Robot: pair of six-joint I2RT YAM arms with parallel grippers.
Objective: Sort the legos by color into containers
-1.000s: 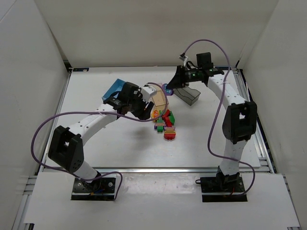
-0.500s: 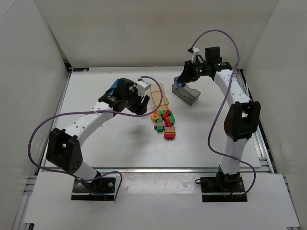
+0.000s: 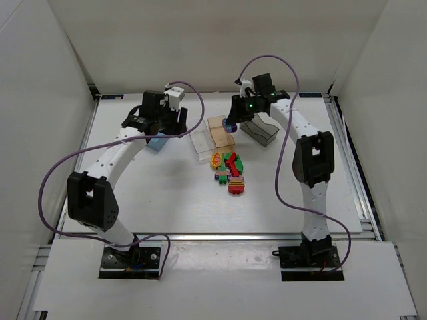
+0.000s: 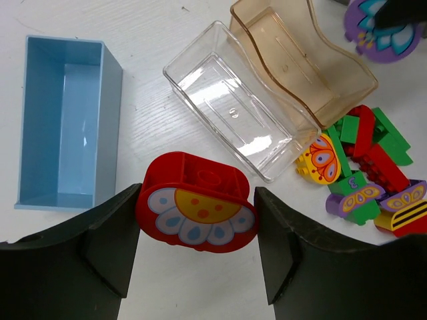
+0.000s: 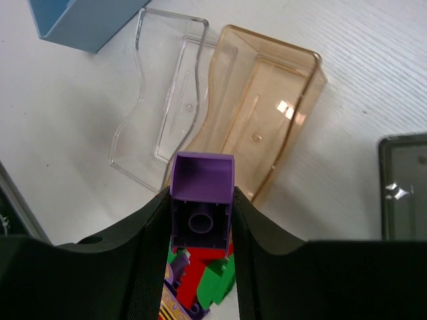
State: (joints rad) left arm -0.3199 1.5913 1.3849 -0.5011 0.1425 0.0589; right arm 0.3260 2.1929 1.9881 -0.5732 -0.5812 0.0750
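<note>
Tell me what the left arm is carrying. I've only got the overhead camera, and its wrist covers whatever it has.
Observer: The left jaws clamp a red brick with a white and yellow flower printed on its face.
Operator: Is there anything in the blue bin beside it?
Observer: No. The left wrist camera looks straight into the blue bin, and its floor is bare.
Operator: And the right arm?
Observer: The right jaws grip a purple brick, with its hollow underside turned toward the wrist camera.
</note>
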